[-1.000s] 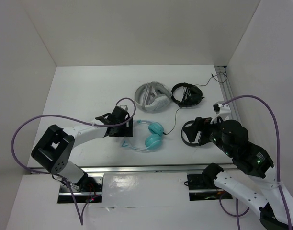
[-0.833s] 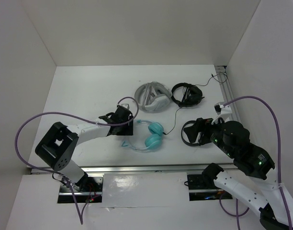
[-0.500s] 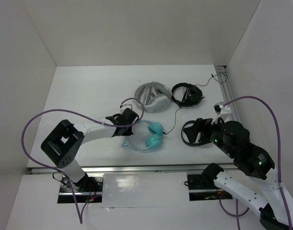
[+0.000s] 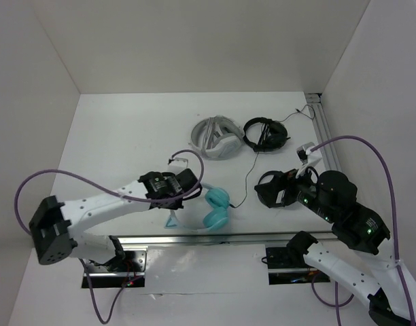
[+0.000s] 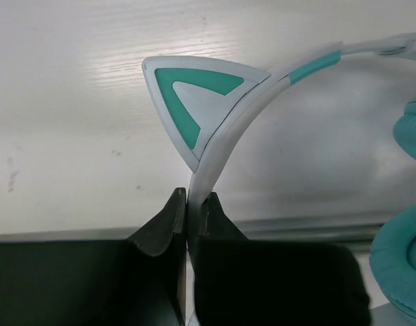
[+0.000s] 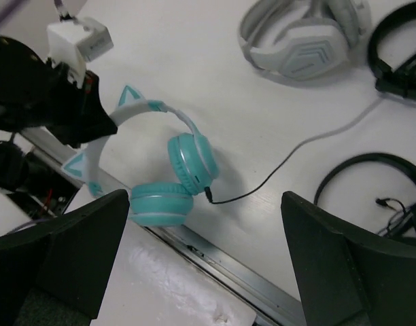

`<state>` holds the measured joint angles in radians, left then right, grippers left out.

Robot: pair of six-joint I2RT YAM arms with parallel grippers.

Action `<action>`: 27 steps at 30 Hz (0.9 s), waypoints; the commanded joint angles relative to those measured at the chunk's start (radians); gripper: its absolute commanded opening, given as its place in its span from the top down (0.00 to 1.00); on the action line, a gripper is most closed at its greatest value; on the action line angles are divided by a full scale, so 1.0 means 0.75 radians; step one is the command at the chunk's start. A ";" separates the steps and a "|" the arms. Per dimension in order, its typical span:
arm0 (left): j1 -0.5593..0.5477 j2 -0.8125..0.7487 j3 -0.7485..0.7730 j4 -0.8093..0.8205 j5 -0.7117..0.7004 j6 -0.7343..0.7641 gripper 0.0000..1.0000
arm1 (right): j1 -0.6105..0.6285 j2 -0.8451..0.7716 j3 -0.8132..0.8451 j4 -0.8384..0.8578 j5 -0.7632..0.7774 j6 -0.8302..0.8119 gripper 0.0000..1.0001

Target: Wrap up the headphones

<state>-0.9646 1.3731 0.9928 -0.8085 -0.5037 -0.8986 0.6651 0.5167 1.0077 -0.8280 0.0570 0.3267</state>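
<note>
Seen from overhead, the left gripper (image 4: 183,190) is clamped on the pale headband (image 5: 225,142) of the teal cat-ear headphones (image 4: 213,207), which sit toward 6 o'clock on the white table (image 4: 119,136), close to the metal rail (image 4: 194,239) along its near edge. The left wrist camera shows both black fingers (image 5: 160,227) pressed together on the thin band just below one cat ear (image 5: 187,98), a white triangle with a teal inset that points to 10 o'clock in that view, while a teal ear cup (image 5: 402,272) fills the corner at 4 o'clock. From the right wrist camera the two ear cups lie side by side, the one closer to the table's edge lying beside the rail, and the thin black cable (image 6: 276,170) leaves the other cup and trails across the table toward 2 o'clock. The right gripper (image 6: 204,231) hangs above the table with its jaws wide apart and nothing between them, at about 3 o'clock from the teal pair in the overhead view. A grey-white headset (image 4: 215,138) lies at 12 o'clock from the teal pair, black headphones (image 4: 266,134) just beside it at 1 o'clock, and a second black pair (image 6: 371,187) rests below the right arm.
</note>
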 commanded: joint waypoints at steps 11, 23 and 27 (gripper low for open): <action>0.044 -0.513 0.558 -0.744 -0.355 0.079 1.00 | 0.007 0.302 0.251 0.268 -0.684 -0.466 0.00; 0.372 -0.616 0.887 -0.744 -0.169 0.386 1.00 | 0.128 0.851 0.416 0.472 -0.325 -0.569 0.04; 0.406 -0.628 0.945 -0.744 -0.102 0.435 1.00 | 0.128 0.900 0.369 0.635 -0.311 -0.569 0.07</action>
<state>-0.6804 0.9142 1.6585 -1.4113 -0.6399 -0.6098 0.7551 1.1973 1.2976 -0.5285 -0.1974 -0.0765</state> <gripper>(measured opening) 0.121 0.936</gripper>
